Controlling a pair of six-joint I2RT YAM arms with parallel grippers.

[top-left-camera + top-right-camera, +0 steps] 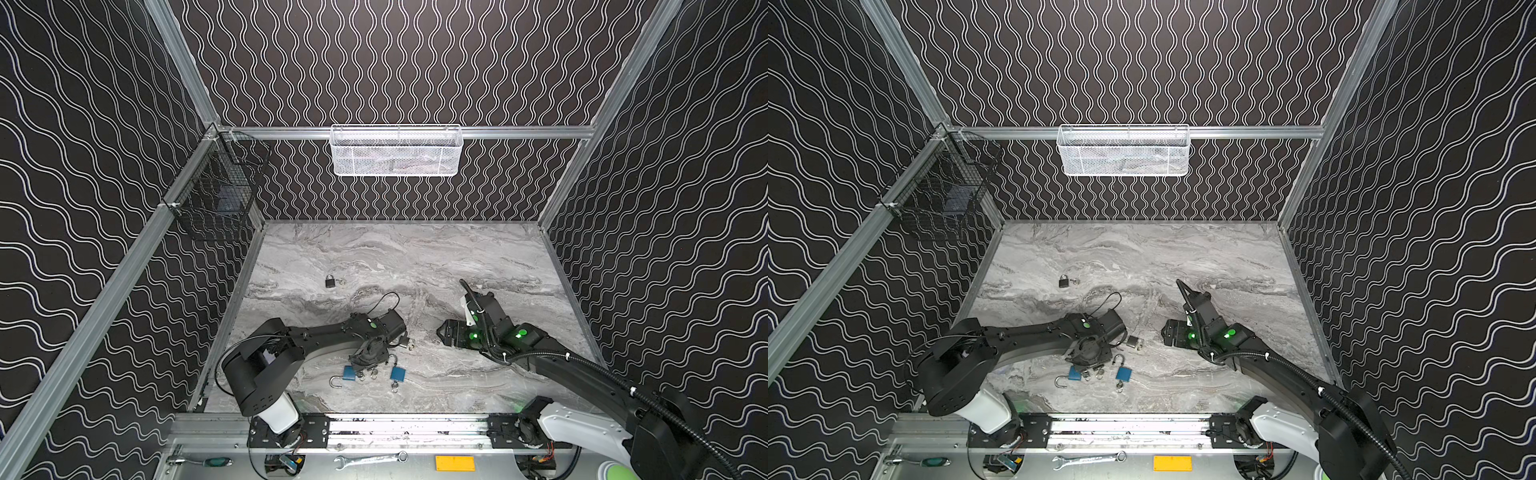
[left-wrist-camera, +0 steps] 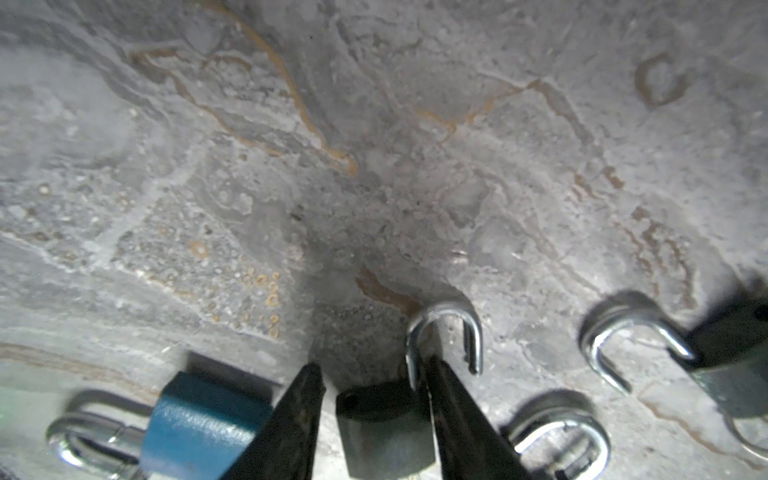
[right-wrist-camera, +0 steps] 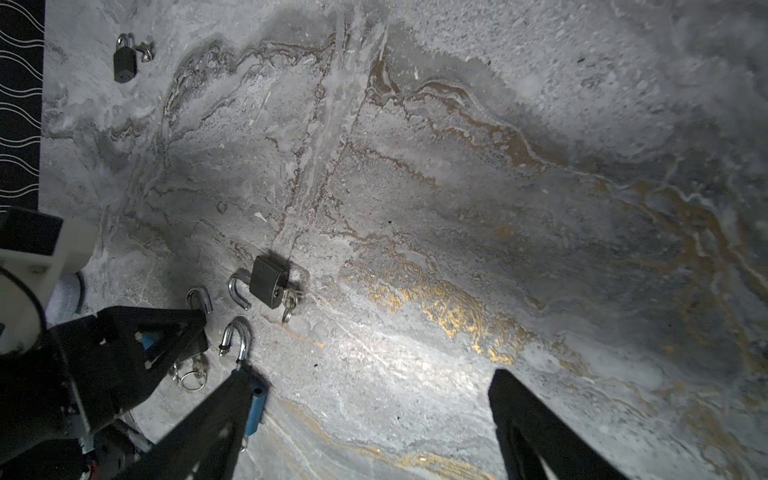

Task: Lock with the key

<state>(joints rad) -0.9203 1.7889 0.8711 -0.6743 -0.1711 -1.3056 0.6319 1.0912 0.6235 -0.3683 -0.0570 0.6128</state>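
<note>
Bench (image 1: 415, 257): grey marble.
Right end effector (image 3: 365, 415): fingers spread wide above bare bench.
Left end effector (image 2: 374, 368): half-spread astride grey padlock (image 2: 382, 428), whose shackle is open. One finger touches it and a sliver of gap shows at the other.
Blue padlock (image 1: 349, 374) and second blue padlock (image 1: 397, 373): either side of it, shackles open.
Second grey padlock (image 3: 268, 282): key (image 3: 287, 305) at its base.
Black padlock (image 1: 330, 281): well apart, farther back on the left.

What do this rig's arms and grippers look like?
Both the left arm and right arm are black with white base shells and green lights near the wrists. A ribbed black conduit with white ties runs along the right arm; a thin cable loops over the left wrist. The left gripper and right gripper have black tapering fingers.
</note>
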